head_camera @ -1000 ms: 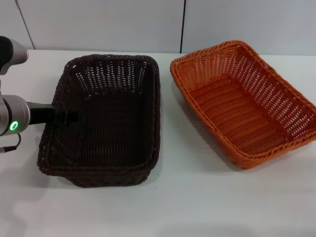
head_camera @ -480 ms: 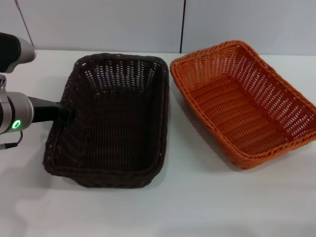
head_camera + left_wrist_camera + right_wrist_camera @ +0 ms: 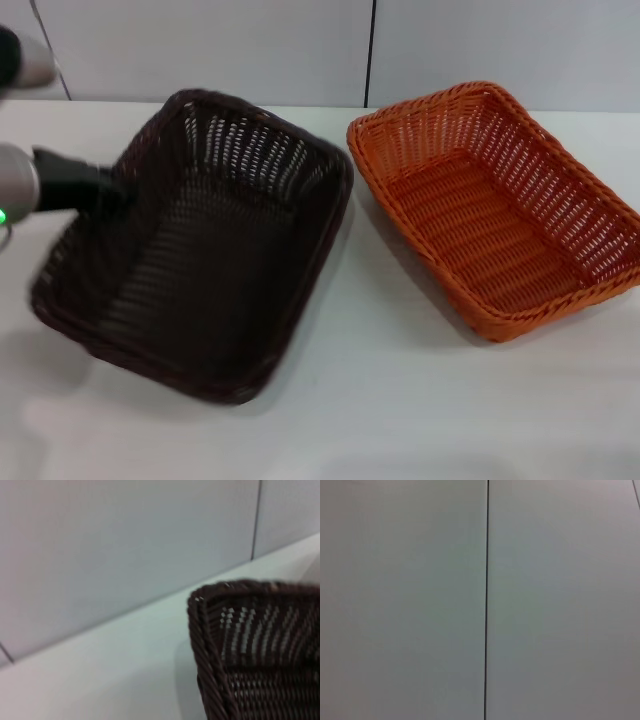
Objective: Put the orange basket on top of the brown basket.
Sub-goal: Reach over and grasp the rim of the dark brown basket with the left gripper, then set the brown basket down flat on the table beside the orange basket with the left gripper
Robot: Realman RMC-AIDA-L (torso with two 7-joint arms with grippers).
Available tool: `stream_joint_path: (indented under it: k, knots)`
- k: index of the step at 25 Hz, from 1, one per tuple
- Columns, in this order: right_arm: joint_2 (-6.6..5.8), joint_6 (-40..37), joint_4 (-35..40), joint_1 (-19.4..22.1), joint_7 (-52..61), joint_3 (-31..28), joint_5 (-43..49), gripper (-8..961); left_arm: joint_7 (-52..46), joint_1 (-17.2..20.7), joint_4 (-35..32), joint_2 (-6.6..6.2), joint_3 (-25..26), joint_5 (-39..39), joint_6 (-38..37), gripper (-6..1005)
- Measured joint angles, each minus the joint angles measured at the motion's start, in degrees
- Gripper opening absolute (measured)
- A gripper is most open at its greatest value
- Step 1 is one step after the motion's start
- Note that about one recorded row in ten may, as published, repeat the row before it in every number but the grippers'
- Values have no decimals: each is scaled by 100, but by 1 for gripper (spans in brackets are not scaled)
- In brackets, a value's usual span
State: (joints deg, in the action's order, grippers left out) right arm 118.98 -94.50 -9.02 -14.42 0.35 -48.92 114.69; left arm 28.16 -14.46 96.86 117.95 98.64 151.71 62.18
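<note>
The brown basket (image 3: 200, 250) sits on the left half of the white table, turned at an angle with its left side raised. My left gripper (image 3: 112, 190) reaches in from the left edge and is shut on the basket's left rim. In the left wrist view a corner of the brown basket (image 3: 250, 635) fills the lower right, with table and wall behind it. The orange basket (image 3: 495, 215) rests flat on the table to the right, close to the brown one but apart from it. My right gripper is out of view.
The white table (image 3: 400, 400) runs back to a grey panelled wall (image 3: 300, 50). The right wrist view holds only that wall (image 3: 420, 600) with a dark seam down it.
The brown basket has swung clockwise and shifted left, its left side lifting with my left gripper, which rose toward the back left. The orange basket has stayed put.
</note>
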Motion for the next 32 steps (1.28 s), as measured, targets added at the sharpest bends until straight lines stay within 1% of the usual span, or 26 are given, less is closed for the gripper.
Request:
stream_joint_path:
  k: [1, 2, 3, 5, 7, 10, 17, 27, 30, 32]
  knots:
    - [0, 0, 0, 0, 0, 0, 0, 825, 0, 0, 0, 0, 0, 0, 0, 267]
    - [6, -4, -2, 0, 0, -1, 0, 825, 272, 22, 215, 0, 221, -265, 188, 267]
    - [12, -9, -9, 0, 1, -4, 0, 825, 272, 22, 215, 0, 221, -265, 188, 261]
    - [25, -22, -74, 32, 2, -8, 0, 825, 647, 58, 462, -1, 493, -648, 399, 248]
    - [29, -25, -106, 55, 2, -9, 0, 825, 771, 62, 520, -1, 547, -747, 447, 236]
    - [41, -36, -169, 112, 5, 0, 0, 825, 905, 33, 601, 0, 589, -789, 561, 219]
    - [46, -60, -461, 277, -9, 53, 1, 826, 1290, -178, 1036, -7, 862, -810, 1142, 188]
    - [46, -69, -676, 375, -17, 59, 39, 826, 1457, -303, 1372, -17, 1054, -868, 1497, 159]
    - [46, -68, -678, 370, 2, 65, 42, 826, 1601, -293, 1382, -9, 1130, -866, 1434, 68]
    - [46, -69, -679, 366, 4, 68, 47, 826, 1673, -256, 1517, 5, 1130, -874, 1435, 7]
